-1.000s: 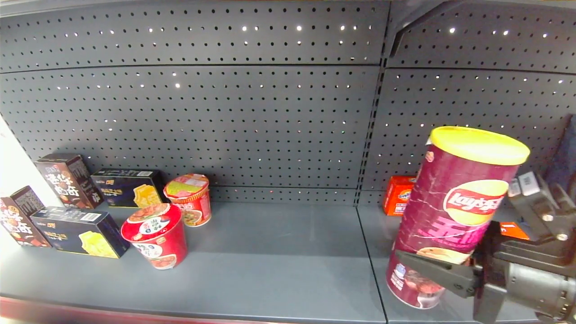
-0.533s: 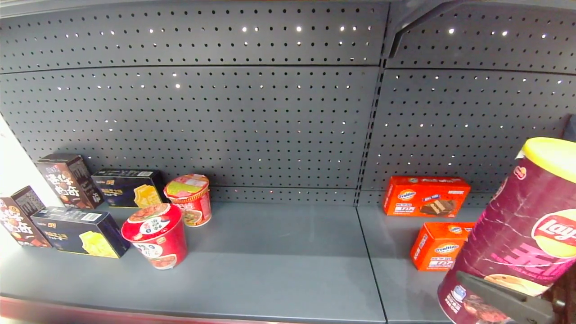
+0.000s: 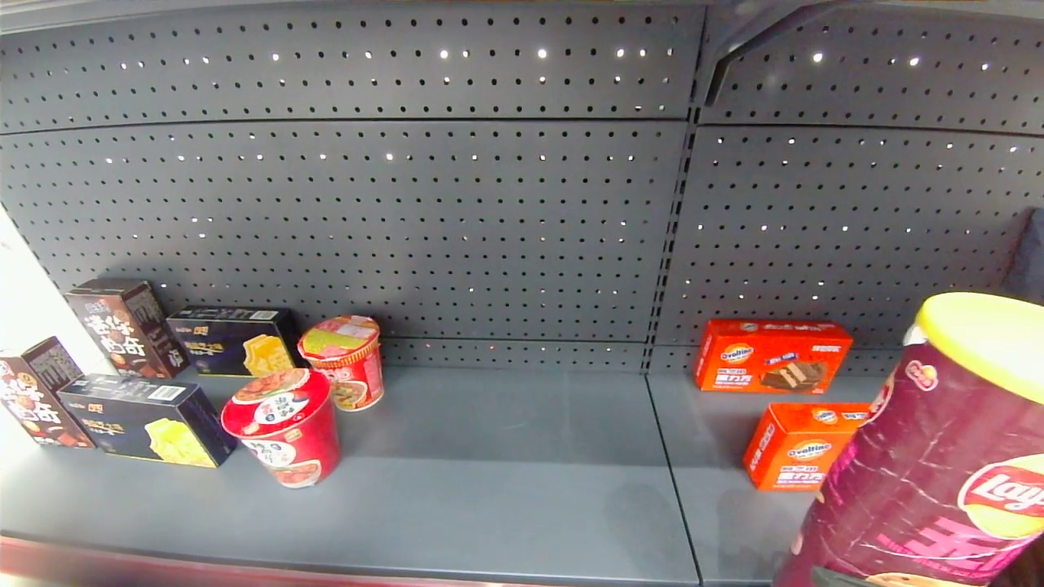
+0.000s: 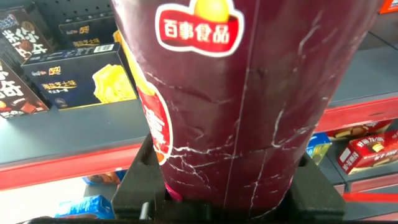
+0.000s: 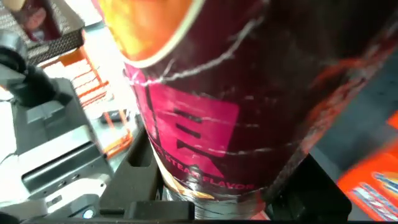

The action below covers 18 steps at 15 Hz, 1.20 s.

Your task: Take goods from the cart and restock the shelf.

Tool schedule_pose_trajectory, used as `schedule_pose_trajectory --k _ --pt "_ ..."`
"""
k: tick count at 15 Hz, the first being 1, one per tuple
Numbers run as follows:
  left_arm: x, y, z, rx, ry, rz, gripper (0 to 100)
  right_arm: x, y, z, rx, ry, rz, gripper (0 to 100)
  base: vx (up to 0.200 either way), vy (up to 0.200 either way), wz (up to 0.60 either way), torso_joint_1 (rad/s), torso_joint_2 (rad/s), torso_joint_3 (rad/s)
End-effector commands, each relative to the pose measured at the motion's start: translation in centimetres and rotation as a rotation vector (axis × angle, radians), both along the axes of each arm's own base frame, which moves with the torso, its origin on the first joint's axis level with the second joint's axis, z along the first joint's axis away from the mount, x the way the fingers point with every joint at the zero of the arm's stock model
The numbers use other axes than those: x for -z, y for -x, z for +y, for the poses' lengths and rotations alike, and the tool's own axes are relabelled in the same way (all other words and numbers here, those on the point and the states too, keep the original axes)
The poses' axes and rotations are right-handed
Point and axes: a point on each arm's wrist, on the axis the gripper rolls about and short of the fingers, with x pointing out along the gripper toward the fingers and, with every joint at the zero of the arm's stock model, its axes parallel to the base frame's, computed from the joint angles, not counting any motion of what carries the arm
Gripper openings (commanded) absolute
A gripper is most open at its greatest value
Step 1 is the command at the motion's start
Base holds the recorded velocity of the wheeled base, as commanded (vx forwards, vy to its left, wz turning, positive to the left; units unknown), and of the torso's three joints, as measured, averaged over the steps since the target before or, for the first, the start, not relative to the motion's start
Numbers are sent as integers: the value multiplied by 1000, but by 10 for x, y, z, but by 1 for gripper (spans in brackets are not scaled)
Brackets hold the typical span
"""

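— Right claw [image 5: 217,186]?
— Clamped low around a purple chip can [image 3: 938,456], yellow lid up, leaning a little. Just right of the front orange box [image 3: 803,456] and nearer than it.
— Left claw [image 4: 227,193]?
— Closed on a second chip can [image 4: 249,93], gripping near its base.
— Touching the shelf [image 3: 506,473]?
— Cannot tell for either can.
— Elsewhere?
— Another orange box [image 3: 772,355] right behind the front orange box. Two cup noodles [image 3: 281,438] and dark snack boxes [image 3: 147,420] well left of it.

A shop aisle. A pegboard-backed shelf [image 3: 506,481] carries snack boxes [image 3: 147,420] and noodle cups [image 3: 281,436], with more packaged goods [image 4: 368,149] stocked below.
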Motion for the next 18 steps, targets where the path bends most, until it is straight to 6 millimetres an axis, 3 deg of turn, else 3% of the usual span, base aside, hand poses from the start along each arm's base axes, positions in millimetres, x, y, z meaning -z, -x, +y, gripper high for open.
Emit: schedule_pose_trajectory --k 1,7,10,14,18 --pt "-1 0 0 -1 1 -4 0 11 -22 23 -22 64 71 0 0 0 0 0 0 0" --pt "-19 -5 -1 -1 1 -6 0 31 -70 71 -88 28 56 0 0 0 0 0 0 0" --pt "-21 -6 -1 -6 0 -6 0 29 -91 90 -137 8 52 0 0 0 0 0 0 0" --pt "-22 -6 -1 -12 -3 -5 0 49 -119 106 -173 -27 22 0 0 0 0 0 0 0" --pt "-22 -6 -1 -18 -2 -1 0 65 -131 108 -154 -20 36 0 0 0 0 0 0 0"
